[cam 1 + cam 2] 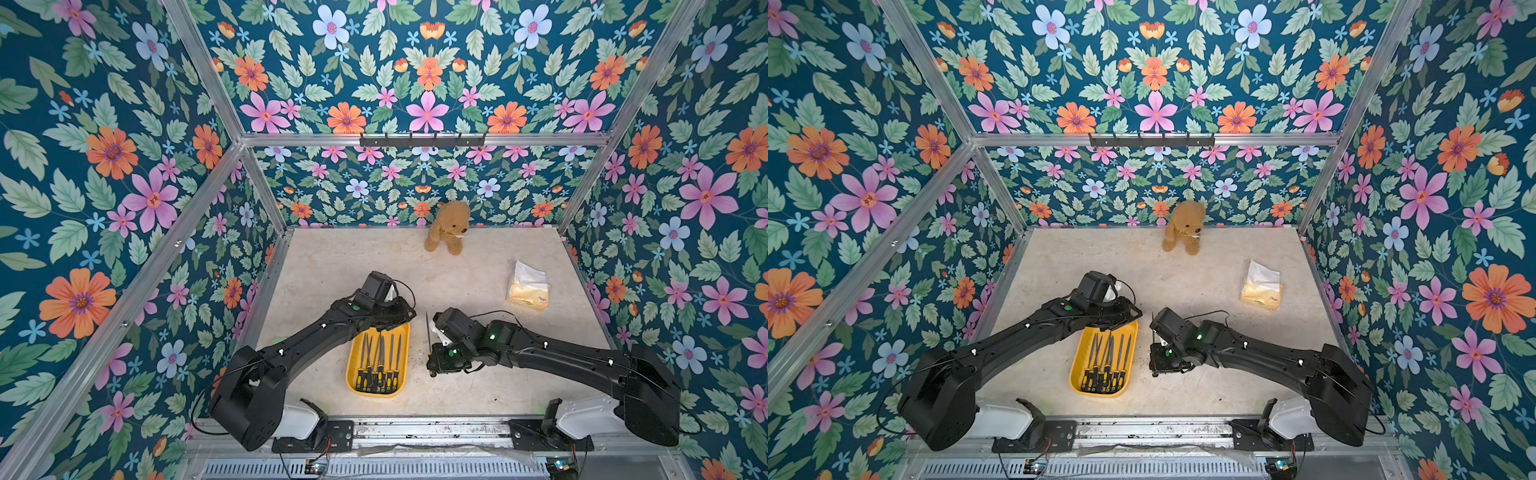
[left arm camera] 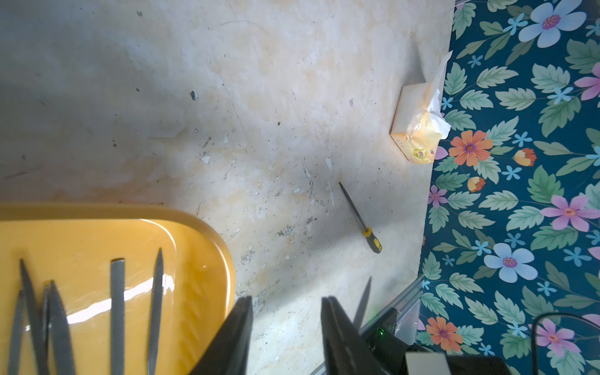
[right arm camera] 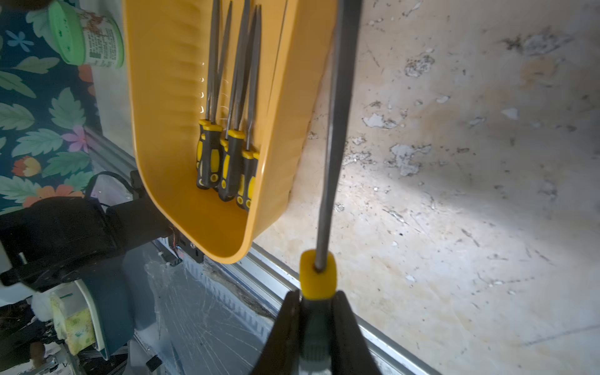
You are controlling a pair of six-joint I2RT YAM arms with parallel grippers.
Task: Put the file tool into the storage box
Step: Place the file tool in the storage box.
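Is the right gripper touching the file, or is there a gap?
Touching. The right wrist view shows the right gripper clamped on the handle of the file, its jaws pressed against both sides with no gap.

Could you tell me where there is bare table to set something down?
Bare table lies in the far-left corner, and between the teddy bear, the tissue pack and the arms. It is crowded around the storage box: the left tool hovers there, the right tool holds a file beside it.

Top views look steeply down; close, seemingly tilted wrist views share storage box [image 2: 198,269].
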